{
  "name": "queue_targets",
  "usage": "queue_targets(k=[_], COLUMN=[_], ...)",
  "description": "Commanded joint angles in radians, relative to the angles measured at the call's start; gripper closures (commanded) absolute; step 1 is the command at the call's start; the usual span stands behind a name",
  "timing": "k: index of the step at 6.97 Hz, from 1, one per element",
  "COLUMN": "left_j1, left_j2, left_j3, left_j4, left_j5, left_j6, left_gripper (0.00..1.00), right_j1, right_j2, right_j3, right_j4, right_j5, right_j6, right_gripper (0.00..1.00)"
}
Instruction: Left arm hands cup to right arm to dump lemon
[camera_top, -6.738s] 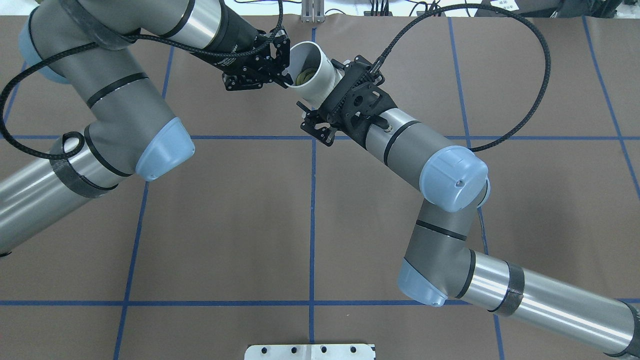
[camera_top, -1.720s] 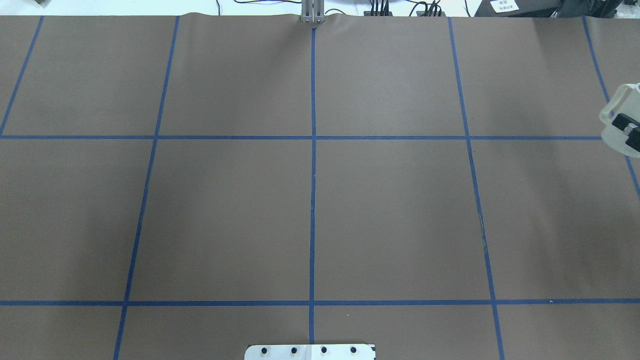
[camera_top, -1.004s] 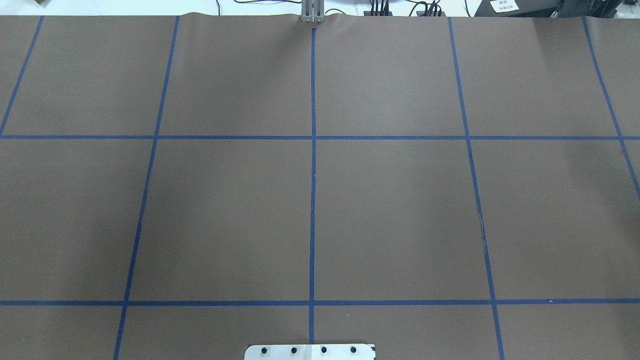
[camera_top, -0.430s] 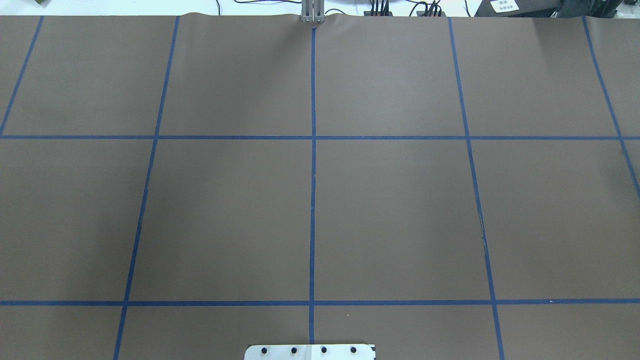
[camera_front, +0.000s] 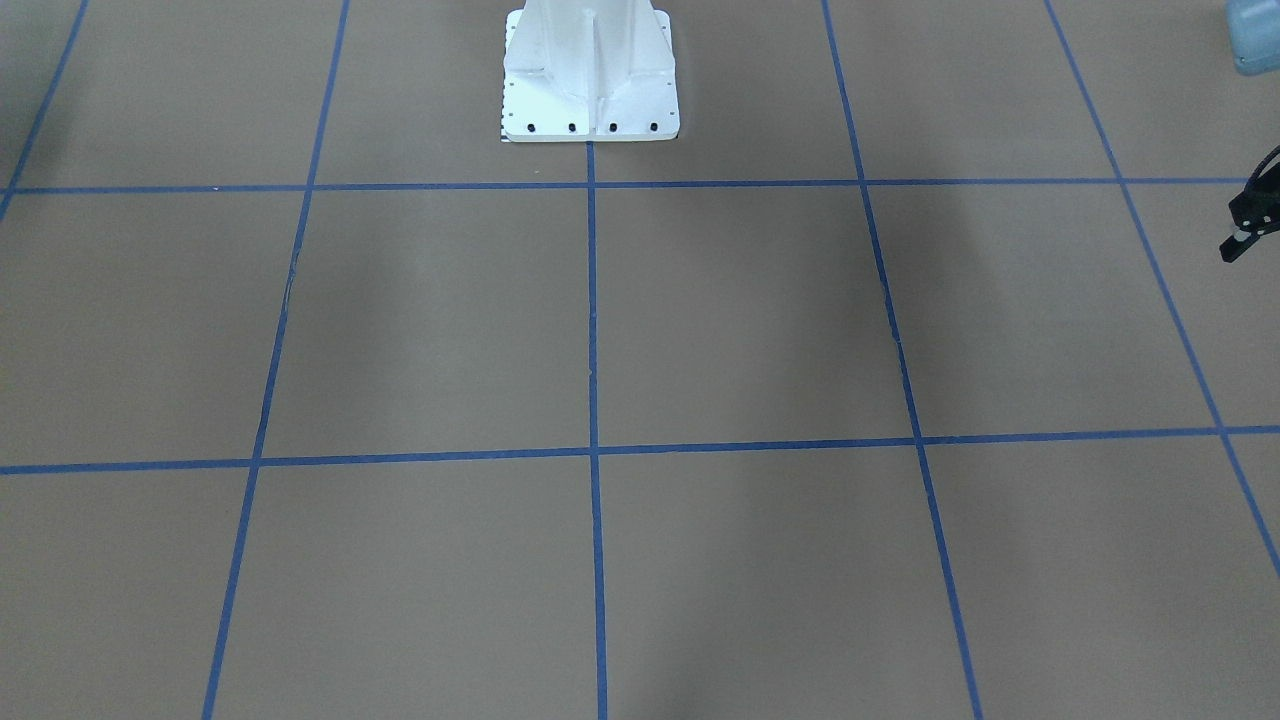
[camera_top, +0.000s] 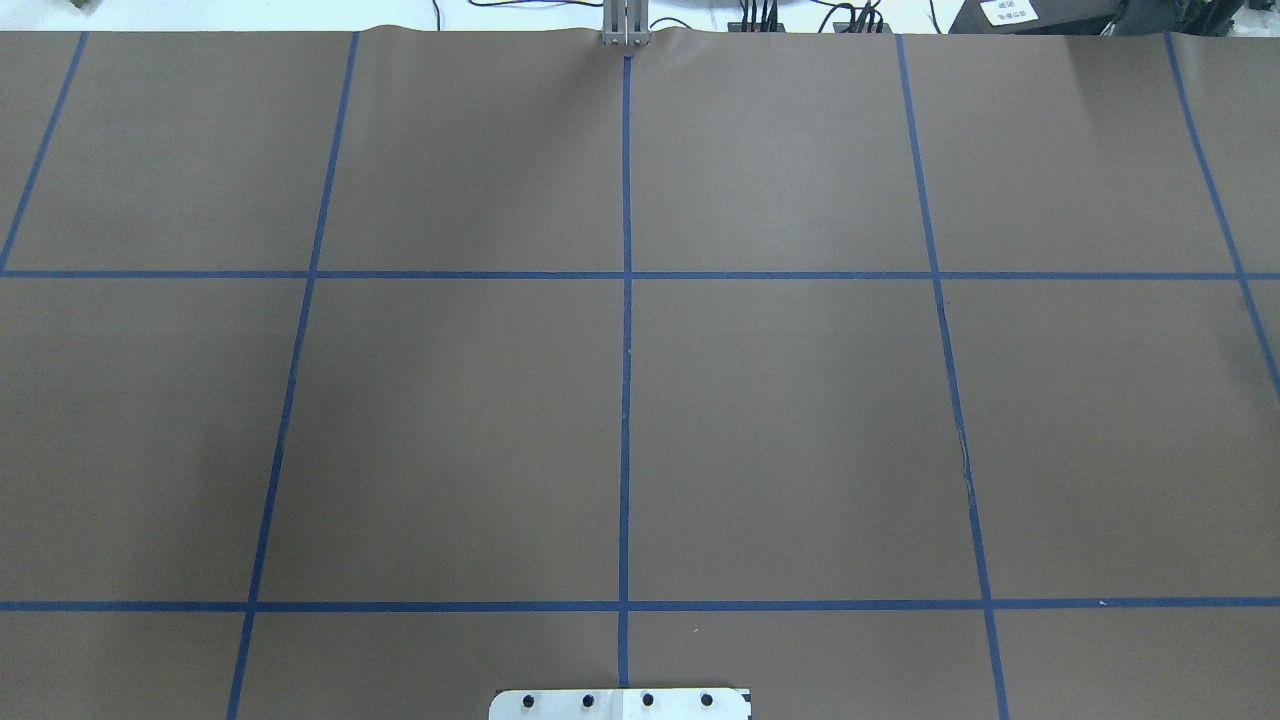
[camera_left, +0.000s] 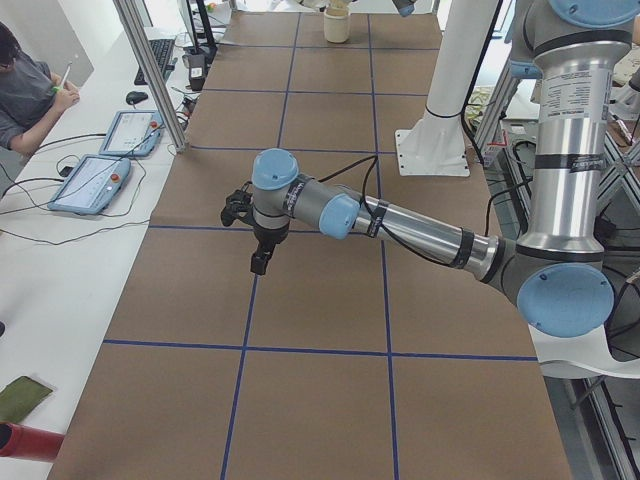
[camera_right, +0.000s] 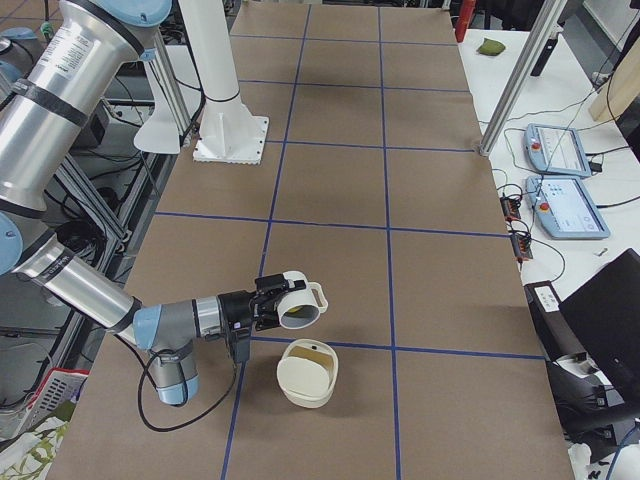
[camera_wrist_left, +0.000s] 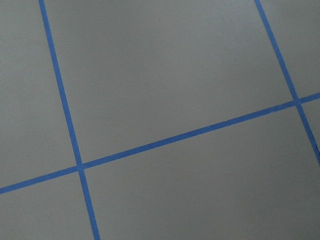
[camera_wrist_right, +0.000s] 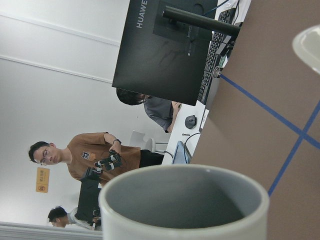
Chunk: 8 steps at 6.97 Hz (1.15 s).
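Note:
The white cup (camera_right: 297, 303) hangs tipped on its side at my right gripper (camera_right: 268, 303), mouth down over a cream bowl (camera_right: 305, 385) at the table's right end. A yellowish lump (camera_right: 311, 348), perhaps the lemon, lies in the cup. From the right wrist I see the cup's grey inside (camera_wrist_right: 185, 205) close up and the bowl's rim (camera_wrist_right: 309, 44). No fingers show there, so I cannot tell the grip. My left gripper (camera_left: 259, 262) points down over the table's left end. Only a black edge of it (camera_front: 1240, 225) shows from the front, so I cannot tell its state.
The white robot base (camera_front: 590, 70) stands at the table's near-middle edge. Teach pendants (camera_right: 560, 150) and an aluminium post (camera_right: 520, 75) line the far side. A person (camera_left: 25, 80) sits at the desk beside the table.
Both arms, which held the cup together at the back middle, have left the overhead view. The cup was carried off its right edge about a second ago. Nothing has changed there since.

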Motion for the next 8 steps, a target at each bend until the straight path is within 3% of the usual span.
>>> queue_targets(k=[1,5,8], left_j1=[0.0,0.002,0.003], left_j2=[0.0,-0.002,-0.006], left_j3=[0.0,0.0,0.0], left_j4=[0.0,0.0,0.0], left_j5=[0.0,0.0,0.0], left_j6=[0.0,0.0,0.0], left_gripper=[0.0,0.0,0.0], right_j1=[-0.001,0.018,0.107], right_j2=[0.04,0.098,0.11], right_j3=[-0.074,-0.082,-0.096], right_j4=[0.092,0.094,0.094], right_j5=[-0.003,-0.012,-0.012], right_j6=[0.128,0.413,0.541], right_gripper=[0.74,0.77,0.77])
